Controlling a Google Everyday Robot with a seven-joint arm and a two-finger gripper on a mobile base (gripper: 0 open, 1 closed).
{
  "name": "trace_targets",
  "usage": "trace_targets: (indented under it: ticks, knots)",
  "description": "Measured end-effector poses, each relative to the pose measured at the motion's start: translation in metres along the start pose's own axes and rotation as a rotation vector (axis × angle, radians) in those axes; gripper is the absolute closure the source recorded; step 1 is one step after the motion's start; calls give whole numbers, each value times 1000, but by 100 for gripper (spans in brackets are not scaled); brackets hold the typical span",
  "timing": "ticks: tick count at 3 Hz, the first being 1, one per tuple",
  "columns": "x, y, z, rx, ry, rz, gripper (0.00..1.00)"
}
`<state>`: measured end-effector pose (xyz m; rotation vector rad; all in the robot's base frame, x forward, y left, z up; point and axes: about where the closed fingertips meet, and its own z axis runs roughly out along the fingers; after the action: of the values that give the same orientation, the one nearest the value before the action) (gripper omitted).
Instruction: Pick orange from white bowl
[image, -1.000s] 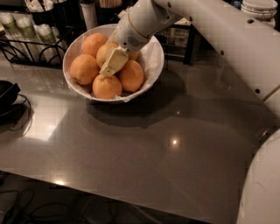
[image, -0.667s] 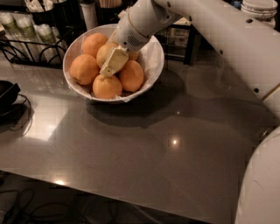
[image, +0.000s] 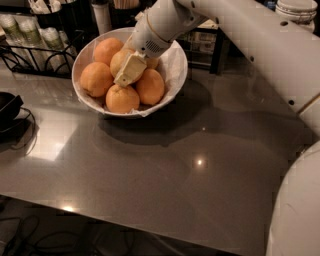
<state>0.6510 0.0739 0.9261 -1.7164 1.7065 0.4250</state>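
- Gripper (image: 129, 71): positioned inside the white bowl (image: 176, 67), lowered onto the fruit pile near the bowl's centre. Its cream-coloured tip points down and toward the bowl's front-left rim.
- Gripper state: whether it is spread or closed on a fruit cannot be told from this view.
- Arm (image: 240, 35): white, enters from the far right of the bowl and slopes down over the bowl's right rim.
- Orange (image: 119, 59): the yellowish, duller fruit, lying in the bowl just behind and left of centre. The gripper tip covers its right side and appears to be in contact with it.
- Other fruits in the bowl, all deeper orange:
  - one at the back (image: 107, 49);
  - one at the left wall (image: 96, 79);
  - one at the front rim (image: 122, 99);
  - one right of centre (image: 150, 86).
- Paper lining (image: 172, 52): white, visible along the bowl's right inner wall and over its front edge.
- Table (image: 175, 165): grey and glossy, carries the bowl near its back-left part.
- Wire rack (image: 35, 47): black, holds bottles, stands behind and left of the bowl.
- Black object (image: 7, 107): lies left of the bowl, well apart from it.
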Motion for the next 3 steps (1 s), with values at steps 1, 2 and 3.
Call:
trace_targets:
  ticks: [1,2,3]
  knots:
    - [0,0,0,0,0,0,100]
    - [0,0,0,0,0,0,100]
    - [-5,2,-1,-12,-37,-9,100]
